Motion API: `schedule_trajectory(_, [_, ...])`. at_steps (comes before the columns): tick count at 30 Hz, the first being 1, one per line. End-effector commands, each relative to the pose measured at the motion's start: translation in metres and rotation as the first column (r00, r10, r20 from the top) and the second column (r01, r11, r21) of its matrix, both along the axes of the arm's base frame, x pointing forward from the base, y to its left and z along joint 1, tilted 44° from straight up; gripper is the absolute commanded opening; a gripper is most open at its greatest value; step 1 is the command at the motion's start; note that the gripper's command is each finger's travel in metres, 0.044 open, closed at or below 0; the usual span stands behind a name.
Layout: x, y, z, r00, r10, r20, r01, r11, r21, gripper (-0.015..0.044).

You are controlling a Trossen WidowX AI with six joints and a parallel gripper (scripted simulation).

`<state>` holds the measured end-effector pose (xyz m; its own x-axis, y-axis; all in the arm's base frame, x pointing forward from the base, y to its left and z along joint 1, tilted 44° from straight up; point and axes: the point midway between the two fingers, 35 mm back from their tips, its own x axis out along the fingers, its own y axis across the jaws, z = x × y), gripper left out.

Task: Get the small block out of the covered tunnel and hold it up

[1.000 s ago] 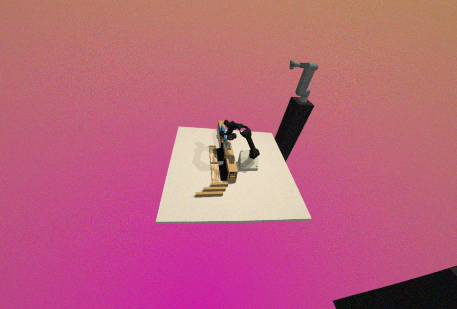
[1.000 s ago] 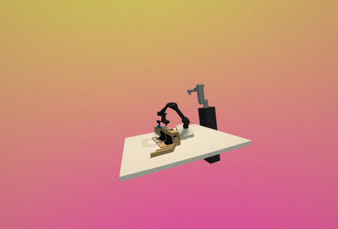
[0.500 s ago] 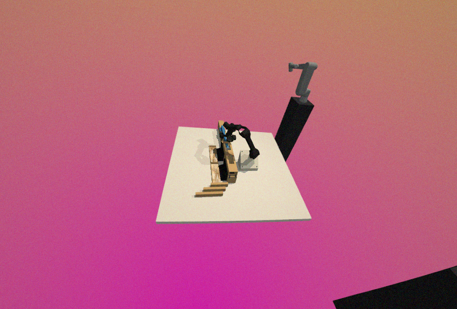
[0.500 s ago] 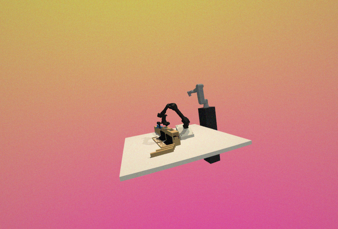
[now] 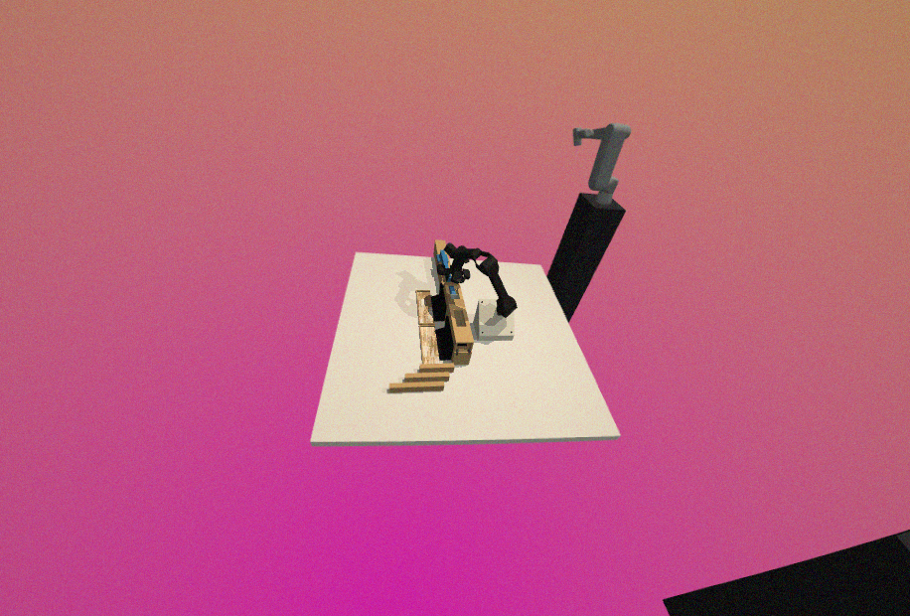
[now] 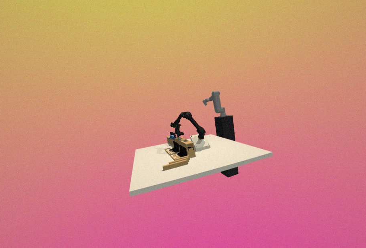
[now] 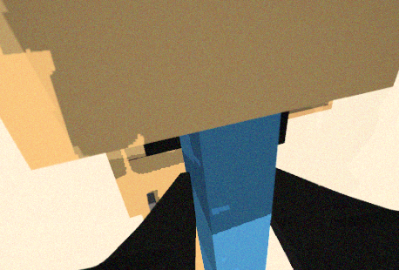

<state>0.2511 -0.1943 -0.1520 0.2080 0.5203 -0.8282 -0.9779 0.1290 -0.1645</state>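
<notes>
Wrist cam had a big tan slab right up close, with the tool partway closed, both fingers up against the sides of a blue bar, so it had hold of that. Couldn't spot the small block anywhere, so no clue exactly where it was.

Exterior view, front to back: three loose sticks lay on the pale worktop, then the long wooden tunnel, with the tool down at its far part. Behind it, the black arm stood on a white base. Way back, a gray arm sat on a tall black pedestal.
</notes>
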Motion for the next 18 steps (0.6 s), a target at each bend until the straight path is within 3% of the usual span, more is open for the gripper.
schedule_trajectory(1, [0.0,0.0,0.0,1.0,-0.001,0.002,0.001,1.0,0.002,0.0066])
schedule_trajectory(3, [0.0,0.0,0.0,1.0,-0.001,0.002,0.001,1.0,0.002,0.0052])
schedule_trajectory(5, [0.001,-0.001,-0.001,1.0,-0.001,0.002,0.001,1.0,0.002,0.0])
schedule_trajectory(18, [0.001,-0.027,-0.029,1.0,-0.003,0.0,0.002,1.0,0.005,0.0])
